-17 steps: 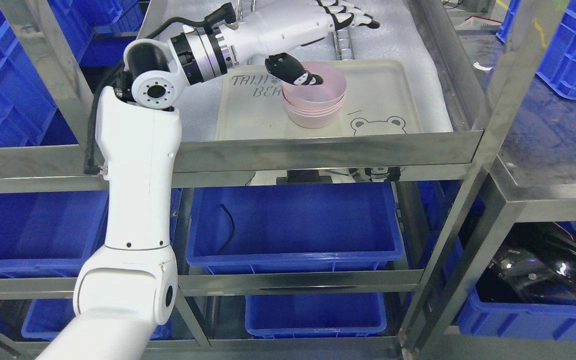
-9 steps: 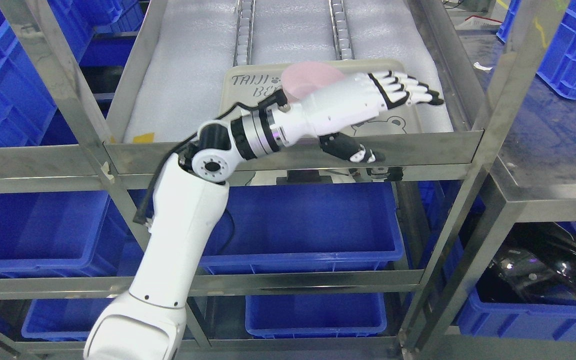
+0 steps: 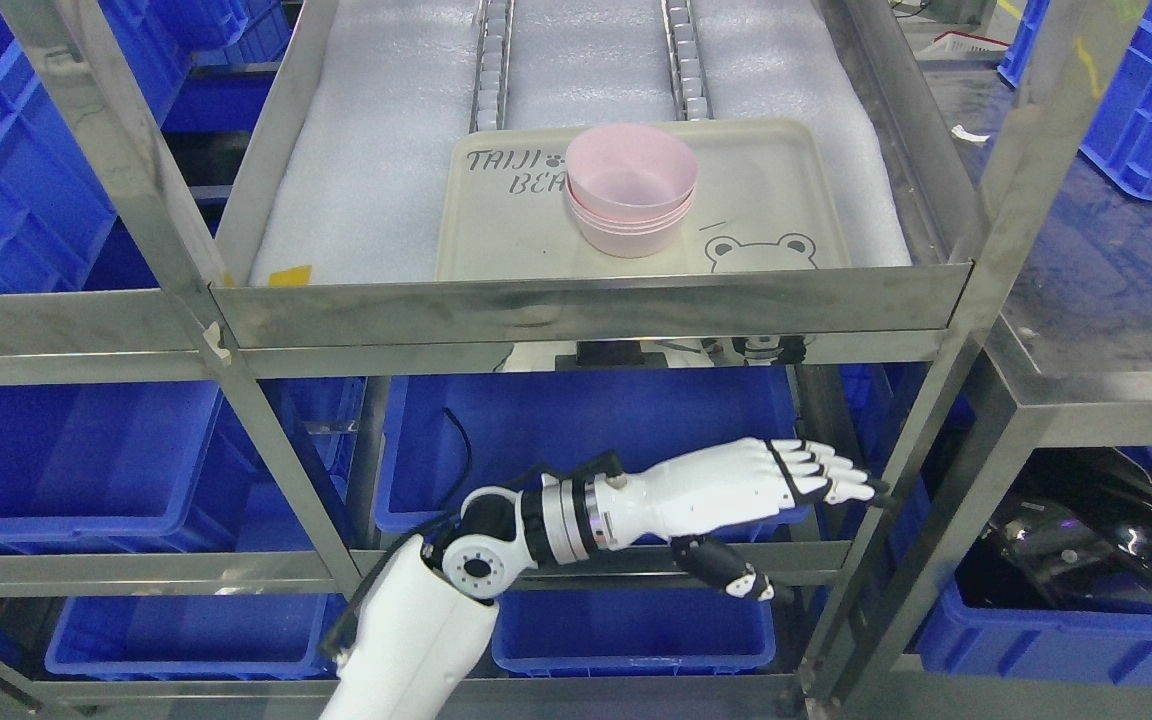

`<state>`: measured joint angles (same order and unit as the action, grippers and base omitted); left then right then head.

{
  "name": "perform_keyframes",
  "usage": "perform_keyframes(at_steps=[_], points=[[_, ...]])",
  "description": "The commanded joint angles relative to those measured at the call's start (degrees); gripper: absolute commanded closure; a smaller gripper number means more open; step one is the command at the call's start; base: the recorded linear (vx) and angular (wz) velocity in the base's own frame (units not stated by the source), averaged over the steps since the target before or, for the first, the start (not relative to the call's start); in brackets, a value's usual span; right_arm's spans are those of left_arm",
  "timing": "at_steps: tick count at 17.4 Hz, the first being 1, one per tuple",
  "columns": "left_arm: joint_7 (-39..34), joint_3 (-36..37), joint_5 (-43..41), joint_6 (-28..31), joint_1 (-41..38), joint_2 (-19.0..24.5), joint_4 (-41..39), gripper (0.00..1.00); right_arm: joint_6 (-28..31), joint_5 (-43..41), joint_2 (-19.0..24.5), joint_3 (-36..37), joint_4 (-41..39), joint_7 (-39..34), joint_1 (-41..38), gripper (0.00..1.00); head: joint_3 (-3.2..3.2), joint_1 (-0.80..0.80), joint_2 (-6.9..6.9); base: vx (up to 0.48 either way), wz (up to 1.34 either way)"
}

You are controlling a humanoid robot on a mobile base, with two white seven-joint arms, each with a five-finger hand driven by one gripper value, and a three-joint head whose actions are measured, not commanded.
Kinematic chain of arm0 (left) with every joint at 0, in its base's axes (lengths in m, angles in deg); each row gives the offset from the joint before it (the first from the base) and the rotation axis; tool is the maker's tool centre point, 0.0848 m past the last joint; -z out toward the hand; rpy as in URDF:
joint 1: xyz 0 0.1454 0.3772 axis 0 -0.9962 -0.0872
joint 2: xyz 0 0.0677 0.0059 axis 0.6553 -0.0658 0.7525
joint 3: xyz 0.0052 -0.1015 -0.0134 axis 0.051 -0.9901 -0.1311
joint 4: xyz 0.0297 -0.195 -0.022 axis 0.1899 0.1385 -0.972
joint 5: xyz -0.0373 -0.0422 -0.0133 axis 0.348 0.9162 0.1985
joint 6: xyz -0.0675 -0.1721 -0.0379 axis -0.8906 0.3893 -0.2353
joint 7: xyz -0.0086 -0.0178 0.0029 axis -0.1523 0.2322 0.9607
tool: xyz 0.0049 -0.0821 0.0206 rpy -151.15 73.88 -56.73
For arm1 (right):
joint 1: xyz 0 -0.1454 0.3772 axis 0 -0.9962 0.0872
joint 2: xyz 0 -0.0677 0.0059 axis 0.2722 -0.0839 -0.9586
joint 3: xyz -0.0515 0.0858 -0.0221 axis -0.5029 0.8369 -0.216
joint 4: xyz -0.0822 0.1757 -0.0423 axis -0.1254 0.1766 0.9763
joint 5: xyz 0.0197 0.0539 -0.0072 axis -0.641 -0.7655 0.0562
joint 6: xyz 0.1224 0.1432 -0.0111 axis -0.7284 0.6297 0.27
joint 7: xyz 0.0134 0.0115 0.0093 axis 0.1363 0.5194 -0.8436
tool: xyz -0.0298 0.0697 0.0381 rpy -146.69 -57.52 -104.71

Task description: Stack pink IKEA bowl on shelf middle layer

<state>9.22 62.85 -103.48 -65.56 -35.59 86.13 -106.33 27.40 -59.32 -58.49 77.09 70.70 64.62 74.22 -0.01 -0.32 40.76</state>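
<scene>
A stack of pink bowls [image 3: 632,188] stands on a cream tray [image 3: 776,200] with a bear print, on the foam-lined shelf layer at the top of the picture. My left hand [image 3: 786,510] is far below it, in front of the blue bin one layer down. Its fingers [image 3: 821,472] are stretched out to the right, the thumb hangs apart beneath them, and it holds nothing. The white forearm [image 3: 676,497] rises from the bottom edge left of the middle. The right arm does not show.
Steel shelf posts [image 3: 156,230] and the front rail [image 3: 586,305] frame the tray. Blue bins [image 3: 586,450] fill the lower layers and both sides. A steel table [image 3: 1106,300] stands at the right, with dark gear beneath it.
My left hand has drawn back from the bowl stack and dropped well below the shelf layer, empty. The stack stays on the tray.
</scene>
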Motion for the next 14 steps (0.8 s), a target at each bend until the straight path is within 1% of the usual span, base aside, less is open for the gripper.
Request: perform_keyframes(at_steps=[1, 5, 7, 8, 10, 11, 14], points=[[-0.41, -5.97, 1.36, 0.05, -13.63, 1.0, 3.99, 0.07, 0.02, 0.0, -1.0, 0.0, -1.0, 0.37, -1.25, 0.0, 0.0, 0.0, 0.0, 0.0, 0.0], [-3.3, -11.61, 9.43, 0.05, -16.54, 1.0, 10.59, 0.07, 0.02, 0.0, -1.0, 0.0, -1.0, 0.37, -1.25, 0.0, 0.0, 0.0, 0.0, 0.003, -0.01], [-9.69, -13.29, 12.78, 0.05, -16.45, 1.0, 11.66, 0.04, 0.02, 0.0, -1.0, 0.0, -1.0, 0.37, -1.25, 0.0, 0.0, 0.0, 0.0, -0.002, 0.02], [-15.21, -13.82, 13.57, 1.6, -16.37, 1.0, 11.66, 0.03, 0.02, 0.0, -1.0, 0.0, -1.0, 0.37, -1.25, 0.0, 0.0, 0.0, 0.0, 0.0, 0.0], [-25.58, -14.17, 14.98, 6.61, -16.28, 1.0, 11.57, 0.04, 0.02, 0.0, -1.0, 0.0, -1.0, 0.37, -1.25, 0.0, 0.0, 0.0, 0.0, 0.0, 0.0], [-28.94, -14.26, 15.68, 8.55, -16.28, 1.0, 11.22, 0.04, 0.02, 0.0, -1.0, 0.0, -1.0, 0.37, -1.25, 0.0, 0.0, 0.0, 0.0, 0.0, 0.0], [-29.85, -17.24, 17.96, 15.23, -16.19, 1.0, 8.15, 0.04, 0.02, 0.0, -1.0, 0.0, -1.0, 0.37, -1.25, 0.0, 0.0, 0.0, 0.0, 0.0, 0.0]])
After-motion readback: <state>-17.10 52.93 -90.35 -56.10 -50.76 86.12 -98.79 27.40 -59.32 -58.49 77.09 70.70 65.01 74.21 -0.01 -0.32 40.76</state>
